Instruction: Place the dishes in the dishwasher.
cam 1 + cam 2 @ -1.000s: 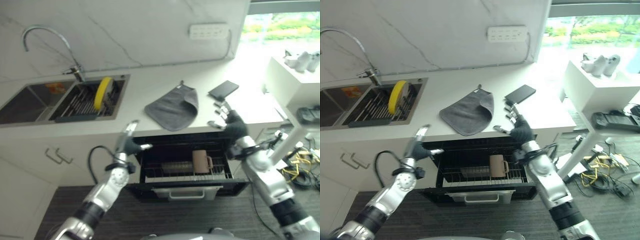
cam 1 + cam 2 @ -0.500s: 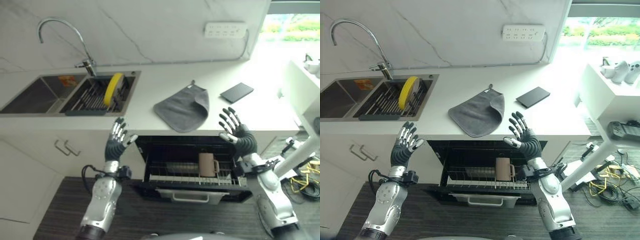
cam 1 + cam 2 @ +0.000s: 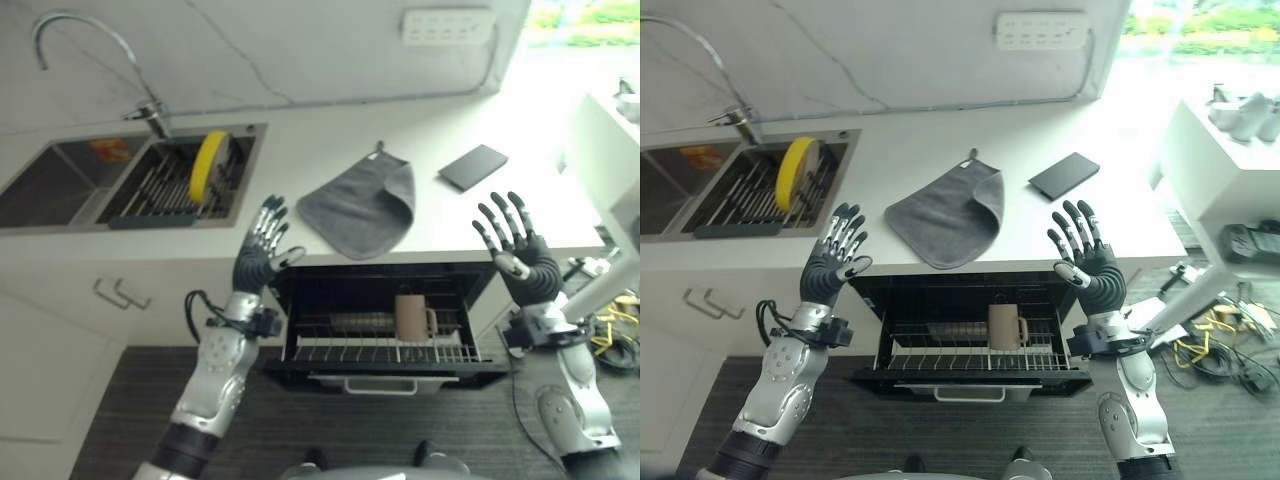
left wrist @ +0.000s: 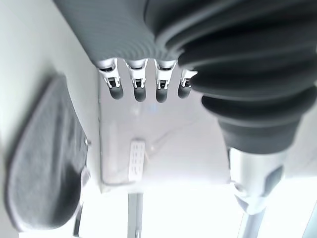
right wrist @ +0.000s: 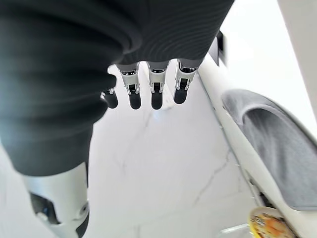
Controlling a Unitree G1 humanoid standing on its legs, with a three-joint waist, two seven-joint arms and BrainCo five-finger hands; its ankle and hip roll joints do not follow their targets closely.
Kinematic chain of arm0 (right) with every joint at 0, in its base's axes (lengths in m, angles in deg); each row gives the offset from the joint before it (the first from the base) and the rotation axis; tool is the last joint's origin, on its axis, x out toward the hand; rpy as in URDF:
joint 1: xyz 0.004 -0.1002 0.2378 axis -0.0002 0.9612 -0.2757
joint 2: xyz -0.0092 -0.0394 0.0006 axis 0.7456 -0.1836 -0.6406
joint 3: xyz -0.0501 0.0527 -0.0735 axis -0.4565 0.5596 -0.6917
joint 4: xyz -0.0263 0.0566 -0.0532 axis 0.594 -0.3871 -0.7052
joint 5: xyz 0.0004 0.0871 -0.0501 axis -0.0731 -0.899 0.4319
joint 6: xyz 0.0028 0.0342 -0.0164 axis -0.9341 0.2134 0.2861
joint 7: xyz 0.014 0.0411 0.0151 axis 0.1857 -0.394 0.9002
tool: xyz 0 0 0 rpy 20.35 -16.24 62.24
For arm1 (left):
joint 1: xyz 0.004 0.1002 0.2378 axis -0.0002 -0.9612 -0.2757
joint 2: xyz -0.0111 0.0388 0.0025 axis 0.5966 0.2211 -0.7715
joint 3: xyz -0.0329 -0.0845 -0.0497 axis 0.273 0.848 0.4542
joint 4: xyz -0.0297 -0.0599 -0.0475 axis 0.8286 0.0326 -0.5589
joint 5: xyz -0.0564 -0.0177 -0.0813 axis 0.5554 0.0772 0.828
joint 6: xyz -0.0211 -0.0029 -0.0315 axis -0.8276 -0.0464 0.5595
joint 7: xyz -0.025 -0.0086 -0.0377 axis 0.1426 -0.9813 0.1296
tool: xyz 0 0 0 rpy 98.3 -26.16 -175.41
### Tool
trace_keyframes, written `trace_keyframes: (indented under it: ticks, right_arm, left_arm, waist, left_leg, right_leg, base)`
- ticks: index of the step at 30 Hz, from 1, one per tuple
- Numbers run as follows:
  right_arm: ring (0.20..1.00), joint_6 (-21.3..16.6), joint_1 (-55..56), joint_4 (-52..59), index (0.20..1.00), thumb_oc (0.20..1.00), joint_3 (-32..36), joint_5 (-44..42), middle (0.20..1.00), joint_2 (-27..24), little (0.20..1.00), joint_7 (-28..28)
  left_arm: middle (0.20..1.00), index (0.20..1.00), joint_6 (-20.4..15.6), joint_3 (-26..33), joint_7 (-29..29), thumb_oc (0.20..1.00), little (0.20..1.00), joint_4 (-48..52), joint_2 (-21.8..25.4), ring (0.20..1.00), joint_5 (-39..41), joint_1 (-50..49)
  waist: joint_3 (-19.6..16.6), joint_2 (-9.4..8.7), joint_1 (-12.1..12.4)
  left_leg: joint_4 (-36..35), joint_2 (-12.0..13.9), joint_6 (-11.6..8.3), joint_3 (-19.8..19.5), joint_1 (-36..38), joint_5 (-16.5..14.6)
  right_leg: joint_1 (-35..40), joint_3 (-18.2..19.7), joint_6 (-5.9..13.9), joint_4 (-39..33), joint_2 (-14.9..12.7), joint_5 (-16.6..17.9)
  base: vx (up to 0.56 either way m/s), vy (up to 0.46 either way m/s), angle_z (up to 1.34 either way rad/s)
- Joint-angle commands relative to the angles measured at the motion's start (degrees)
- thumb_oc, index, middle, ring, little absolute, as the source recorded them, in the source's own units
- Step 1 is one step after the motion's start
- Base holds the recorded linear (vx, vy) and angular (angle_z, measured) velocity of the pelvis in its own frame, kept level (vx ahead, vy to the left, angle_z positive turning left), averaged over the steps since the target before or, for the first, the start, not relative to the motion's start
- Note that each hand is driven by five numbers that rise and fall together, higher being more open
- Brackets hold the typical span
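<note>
Both hands are up in front of the worktop (image 3: 940,265) edge with nothing in them: the left hand (image 3: 830,265) sits at about 9 o'clock from the open dishwasher (image 3: 975,335), fingers (image 3: 845,228) spread straight and apart, and the right hand (image 3: 1095,270) is over at 3 o'clock, fingers (image 3: 1072,225) fanned out the same way. Neither touches the worktop lip or the dishwasher, and there's clear air between the two palms right above the pulled-out rack (image 3: 970,355). The rack sticks out past the cabinet front, with a brown mug (image 3: 1004,326) in it toward the right of the middle and what looks like a flat dish lying to its left, can't tell exactly what. The rest of the rack wires look free. The dish that's left to load is the yellow plate (image 3: 792,173), standing on edge in the drying rack (image 3: 760,200) inside the sink (image 3: 680,195), way off at 10 o'clock from the left hand and well apart from it. Stuff around: a grey cloth (image 3: 945,212) lies on the worktop at 12 o'clock from the dishwasher, its front corner hanging right at the edge above the opening, so that's the closest thing to the gap. A dark flat phone-like slab (image 3: 1064,175) lies at 1 o'clock, near the right hand but further back. The tap (image 3: 725,110) arches behind the sink, and a socket strip (image 3: 1042,30) is on the marble wall.
</note>
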Motion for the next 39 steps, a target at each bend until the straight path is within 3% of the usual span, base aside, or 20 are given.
trace_keyframes:
  ticks: [1, 3, 4, 5, 9, 10, 11, 13, 14, 16, 18, 19, 20, 24, 26, 29, 31, 34, 39]
  right_arm:
    - [1.000, -1.8, -4.4, 3.0, 1.000, 1.000, 0.9, 4.5, 1.000, 0.7, 1.000, -2.8]
    - [1.000, 2.1, -3.8, 3.4, 1.000, 1.000, 1.3, 4.1, 1.000, -0.3, 1.000, -3.8]
    - [1.000, 3.6, -4.0, 2.9, 1.000, 1.000, 1.7, 4.0, 1.000, -1.3, 1.000, -2.6]
    - [1.000, 3.3, -5.1, 2.3, 1.000, 1.000, 1.4, 2.2, 1.000, -2.7, 1.000, -2.0]
    - [1.000, 2.9, -5.8, 2.5, 1.000, 1.000, 2.5, -0.2, 1.000, -3.5, 1.000, -0.2]
    - [1.000, 2.8, -5.6, 3.0, 1.000, 1.000, 3.0, -0.7, 1.000, -3.9, 1.000, -0.1]
    - [1.000, 2.9, -5.1, 3.8, 1.000, 1.000, 3.9, -1.6, 1.000, -4.6, 1.000, -0.2]
    - [1.000, 2.7, -4.7, 4.0, 1.000, 1.000, 4.8, -2.4, 1.000, -5.1, 1.000, -0.7]
    - [1.000, 2.4, -4.7, 3.8, 1.000, 1.000, 5.5, -3.3, 1.000, -5.5, 1.000, -2.4]
    - [1.000, 1.3, -4.0, 4.1, 1.000, 1.000, 5.6, -5.0, 1.000, -4.6, 1.000, -3.2]
    - [1.000, 3.1, -2.8, 5.2, 1.000, 1.000, 5.7, -6.5, 1.000, -2.5, 1.000, -2.5]
    - [1.000, 3.4, -2.6, 5.5, 1.000, 1.000, 5.7, -6.3, 1.000, -2.3, 1.000, -2.6]
    - [1.000, 3.6, -2.4, 6.5, 1.000, 1.000, 5.9, -5.1, 1.000, -1.9, 1.000, -2.6]
    - [1.000, 3.1, -3.5, 6.2, 1.000, 1.000, 5.4, -4.8, 1.000, -1.6, 1.000, -6.1]
    - [1.000, 3.5, -4.0, 5.6, 1.000, 1.000, 5.0, -4.7, 1.000, -1.7, 1.000, -6.8]
    - [1.000, 2.9, -3.8, 4.7, 1.000, 1.000, 4.9, -4.9, 1.000, -2.0, 1.000, -6.4]
    - [1.000, 2.1, -3.4, 3.8, 1.000, 1.000, 5.2, -5.0, 1.000, -1.8, 1.000, -5.4]
    - [1.000, 1.3, -2.4, 4.5, 1.000, 1.000, 5.5, -5.0, 1.000, -1.6, 1.000, -4.9]
    - [1.000, 3.4, -2.8, 5.5, 1.000, 1.000, 5.0, -4.7, 1.000, -2.6, 1.000, -4.1]
  left_arm:
    - [1.000, 1.000, -2.0, 3.8, -0.6, 1.000, 1.000, 5.0, 4.0, 1.000, -1.6, 1.7]
    - [1.000, 1.000, -2.8, 4.5, -0.5, 1.000, 1.000, 5.3, 4.0, 1.000, -0.1, 0.6]
    - [1.000, 1.000, -2.9, 4.8, 0.4, 1.000, 1.000, 5.7, 3.9, 1.000, 0.2, 0.3]
    - [1.000, 1.000, -3.6, 4.7, 1.9, 1.000, 1.000, 6.1, 4.1, 1.000, -2.3, 0.3]
    - [1.000, 1.000, -3.5, 3.9, 2.1, 1.000, 1.000, 6.3, 4.9, 1.000, -3.2, 0.9]
    - [1.000, 1.000, -3.5, 3.8, 2.0, 1.000, 1.000, 6.4, 5.2, 1.000, -3.1, 1.1]
    - [1.000, 1.000, -3.7, 3.6, 2.2, 1.000, 1.000, 6.2, 5.4, 1.000, -3.0, 1.6]
    - [1.000, 1.000, -3.9, 3.0, 2.9, 1.000, 1.000, 5.4, 5.4, 1.000, -2.7, 2.6]
    - [1.000, 1.000, -2.8, 1.9, 4.3, 1.000, 1.000, 4.1, 6.1, 1.000, -0.7, 4.6]
    - [1.000, 1.000, 0.1, 0.8, 5.8, 1.000, 1.000, 3.2, 6.4, 1.000, 1.2, 5.6]
    - [1.000, 1.000, 0.4, 0.8, 6.0, 1.000, 1.000, 3.0, 6.8, 1.000, -1.0, 4.8]
    - [1.000, 1.000, 0.2, 0.8, 6.1, 1.000, 1.000, 3.0, 6.9, 1.000, -1.1, 4.6]
    - [1.000, 1.000, -0.3, 1.1, 6.8, 1.000, 1.000, 3.2, 6.8, 1.000, -1.3, 3.6]
    - [1.000, 1.000, 3.5, -0.3, 5.6, 1.000, 1.000, 3.7, 6.3, 1.000, -2.5, 6.3]
    - [1.000, 1.000, 4.4, -1.0, 3.9, 1.000, 1.000, 3.2, 6.2, 1.000, -1.8, 7.8]
    - [1.000, 1.000, 5.8, -1.5, 2.6, 1.000, 1.000, 2.2, 5.0, 1.000, -0.6, 9.5]
    - [1.000, 1.000, 5.6, -1.8, 3.0, 1.000, 1.000, 0.7, 4.7, 1.000, -1.1, 9.6]
    - [1.000, 1.000, 4.7, -2.0, 4.2, 1.000, 1.000, 1.1, 4.7, 1.000, -5.0, 7.4]
    - [1.000, 1.000, 4.5, -0.5, 2.9, 1.000, 1.000, 2.0, 6.8, 1.000, -2.7, 5.9]
  waist:
    - [2.1, -3.81, -0.5]
    - [2.6, -4.37, -0.1]
    - [3.4, -4.75, 0.1]
    - [4.6, -4.84, 0.4]
    - [4.3, -4.81, 0.1]
    - [3.7, -4.63, -0.2]
    - [3.2, -4.04, -0.8]
    - [3.0, -3.62, -1.6]
    - [2.6, -2.96, -2.6]
    - [3.0, -3.07, -2.4]
    - [3.5, -3.25, -2.4]
    - [3.5, -3.19, -2.4]
    - [3.6, -2.47, -1.8]
    - [3.0, -2.48, -1.6]
    - [2.7, -3.10, -2.0]
    - [2.5, -4.13, -3.2]
    - [2.2, -4.18, -4.0]
    - [1.1, -4.14, -3.3]
    - [0.8, -4.56, -2.8]
  left_leg:
    - [6.3, -4.2, 1.16, 2.5, -0.5, -7.8]
    - [13.0, -5.4, 1.96, 3.7, -2.9, -10.3]
    - [18.0, -4.3, 1.83, 4.2, -5.3, -10.3]
    - [22.5, -1.6, 1.60, 3.2, -7.9, -10.1]
    - [17.3, 3.0, 0.87, 1.5, -4.7, -7.9]
    - [14.9, 5.3, 0.04, 1.1, -4.0, -5.4]
    - [12.2, 9.4, -1.85, 0.3, -3.4, -0.5]
    - [11.0, 11.3, -2.62, 1.4, -2.9, 1.1]
    - [7.4, 10.4, -2.77, 4.5, -0.8, -0.9]
    - [4.5, 7.0, -2.43, 2.0, -0.5, -1.2]
    - [1.3, 2.6, -0.69, 2.1, 1.5, -2.6]
    - [0.9, 2.3, -0.50, 2.8, 1.9, -2.7]
    - [-1.0, 1.5, 0.39, 5.9, 3.4, -2.7]
    - [-2.9, -1.3, 2.40, 8.4, 3.7, -3.2]
    - [-3.1, -2.8, 2.56, 7.8, 3.6, -3.3]
    - [-1.8, -5.4, 2.68, 5.1, 2.7, -3.7]
    - [-1.2, -5.8, 2.88, 3.7, 2.0, -3.3]
    - [-0.4, -5.1, 2.53, 6.2, 1.3, -3.4]
    - [8.7, -7.2, 3.44, 6.7, -0.9, -8.3]
  right_leg:
    - [2.5, 3.2, -0.57, -4.0, 2.7, -2.5]
    - [2.7, 2.9, -1.28, -2.3, 1.9, -3.7]
    - [2.8, 2.7, -1.86, -0.8, 1.5, -4.6]
    - [2.1, 3.3, -2.62, 3.2, 1.5, -6.8]
    - [1.5, 3.8, -2.23, 6.0, 0.5, -7.9]
    - [1.3, 4.1, -1.98, 6.2, 0.1, -7.8]
    - [1.4, 4.8, -1.42, 6.6, -1.0, -8.0]
    - [1.6, 4.8, -0.41, 6.8, -2.8, -7.6]
    - [1.3, 3.5, 2.13, 7.4, -6.2, -6.3]
    - [0.7, 4.6, 6.38, 6.7, -11.0, -1.7]
    - [-2.3, 4.5, 7.03, 8.1, -12.2, 3.9]
    - [-2.6, 3.9, 7.01, 8.5, -11.9, 4.0]
    - [-3.3, -0.5, 6.64, 11.5, -9.7, 2.2]
    - [-4.8, -6.1, 4.16, 15.6, -3.1, -2.0]
    - [-3.9, -5.7, 2.61, 13.1, 0.7, -3.1]
    - [-1.3, -0.9, 0.16, 6.9, 7.1, -5.1]
    - [-1.1, 2.7, -0.46, 5.1, 8.5, -4.4]
    - [1.7, 2.1, -1.33, 0.5, 8.3, -5.3]
    - [3.6, 3.4, -2.05, -0.9, 7.6, -5.3]
  base:
    - [0.03, -0.002, -0.10]
    - [-0.03, 0.064, -0.03]
    - [-0.21, 0.271, -0.02]
    - [-0.23, 0.354, -0.04]
    - [-0.10, 0.383, -0.06]
    - [-0.08, 0.626, -0.07]
    - [-0.10, 0.740, 0.00]
    - [-0.08, 0.636, 0.14]
    - [-0.06, 0.645, 0.27]
    - [-0.07, 0.664, 0.40]
    - [-0.05, 0.524, 0.29]
    - [-0.05, 0.550, -0.15]
    - [-0.06, 0.442, -0.23]
    - [-0.04, 0.301, -0.59]
    - [0.03, 0.090, 0.07]
    - [0.06, 0.010, 0.07]
    - [0.04, -0.055, 0.44]
    - [0.00, -0.102, 0.23]
    - [0.06, -0.049, -0.03]
